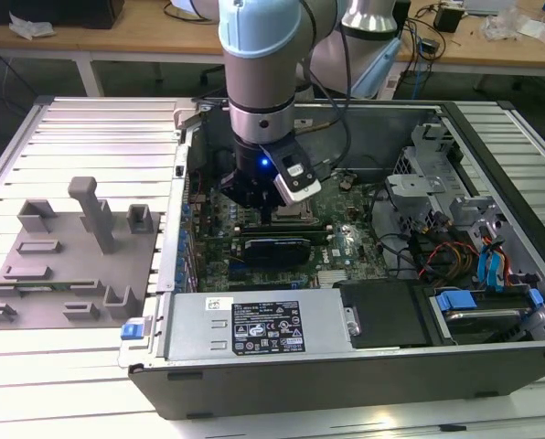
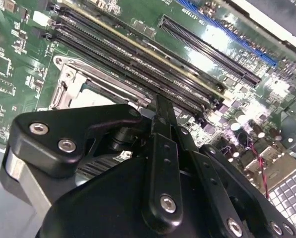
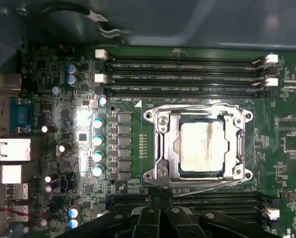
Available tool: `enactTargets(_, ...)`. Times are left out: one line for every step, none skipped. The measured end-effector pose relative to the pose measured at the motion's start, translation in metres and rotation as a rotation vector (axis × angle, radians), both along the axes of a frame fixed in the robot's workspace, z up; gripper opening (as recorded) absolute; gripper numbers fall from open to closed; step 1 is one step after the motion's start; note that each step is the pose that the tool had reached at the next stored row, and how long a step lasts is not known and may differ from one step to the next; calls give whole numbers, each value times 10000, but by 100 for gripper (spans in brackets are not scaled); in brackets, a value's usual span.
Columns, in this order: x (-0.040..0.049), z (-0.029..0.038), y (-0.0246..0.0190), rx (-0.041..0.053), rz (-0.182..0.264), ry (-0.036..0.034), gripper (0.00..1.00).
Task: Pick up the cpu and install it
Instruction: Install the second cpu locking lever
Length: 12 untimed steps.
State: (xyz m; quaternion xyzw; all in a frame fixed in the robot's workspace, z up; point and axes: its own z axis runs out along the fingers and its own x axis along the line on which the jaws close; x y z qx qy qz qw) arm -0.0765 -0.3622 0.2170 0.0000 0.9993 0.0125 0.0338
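The cpu (image 3: 201,146), a silvery square chip with a smudged top, lies flat in the motherboard socket in the first wrist view. The socket's metal frame (image 3: 159,148) is down around it. My gripper (image 3: 160,199) hangs just beside the socket's edge, over the memory slots, with its black fingers pressed together and nothing between them. In the exterior view the gripper (image 1: 268,212) reaches down into the open computer case (image 1: 364,380), right at the socket. The second wrist view shows the fingertips (image 2: 160,101) next to the frame's corner (image 2: 68,82).
Long memory slots (image 3: 183,74) run on both sides of the socket. A grey fixture plate with upright blocks (image 1: 71,265) sits at the exterior view's left. The power supply (image 1: 254,325), drive cage (image 1: 428,174) and loose cables (image 1: 446,251) crowd the case.
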Motion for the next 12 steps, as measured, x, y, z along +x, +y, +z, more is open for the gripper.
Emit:
enactTargets(0,-12,-22,79,4,-2,11)
enactTargets(0,-21,-35,103,5,-4,11)
enactTargets(0,-30,-47,117,6,-5,11)
enactTargets(0,-41,-56,126,5,-7,11)
enactTargets(0,-50,-59,133,5,-10,11)
enactTargets(10,-56,-61,137,5,-9,11)
enactTargets(25,-58,-62,156,5,-7,11)
enactTargets(36,-60,-61,206,5,-9,11)
enactTargets(41,-61,-61,270,6,-10,11)
enactTargets(42,-62,-62,325,8,-11,11)
enactTargets(42,-63,-63,419,11,-12,11)
enactTargets(42,-65,-71,536,15,-15,11)
